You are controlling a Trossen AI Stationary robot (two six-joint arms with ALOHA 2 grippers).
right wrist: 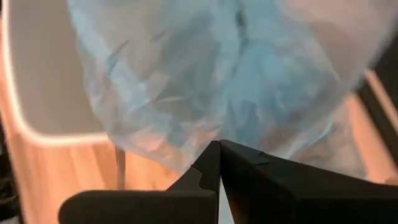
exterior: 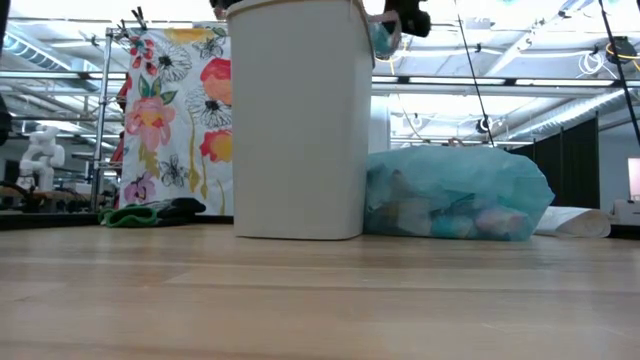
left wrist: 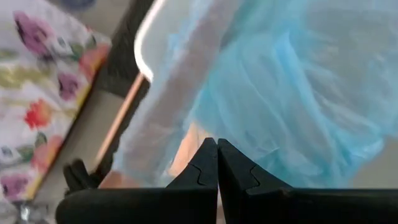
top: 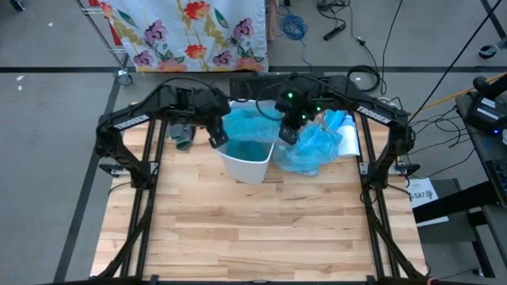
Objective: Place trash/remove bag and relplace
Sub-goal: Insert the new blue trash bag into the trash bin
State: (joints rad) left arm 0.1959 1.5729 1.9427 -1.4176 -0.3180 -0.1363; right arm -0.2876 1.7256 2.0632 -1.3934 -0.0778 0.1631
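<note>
A white bin (top: 252, 165) stands upright at the table's far middle. A light-blue bag (top: 249, 131) is spread across its mouth and reaches down inside. My left gripper (top: 219, 141) is at the bin's left rim and my right gripper (top: 287, 134) at its right rim. Both are shut on the bag's film and slant downward. To the right, a tied-off full blue bag (exterior: 455, 195) rests on the table against the bin. Crumpled scraps of trash (exterior: 450, 218) show through its film. My left gripper has the thin bag film (left wrist: 198, 127) running down to its shut fingertips, beside the bin's rim (left wrist: 144, 53). It comes slanting from above on the bin's left side. The fingers hide the pinch itself, so I cannot tell whether it is one layer or several. My right gripper meets the bag film (right wrist: 205, 140) at its shut fingertips, slanting down from above at the bin's right side. The film billows up beyond the fingers over the bin's mouth. The place of the pinch is hidden by the fingers.
A green and dark bundle (top: 184, 136) lies left of the bin. A white sheet (top: 348, 138) lies behind the full bag at the right. A floral cloth (top: 190, 32) hangs beyond the far edge. The near half of the wooden table (top: 253, 229) is bare.
</note>
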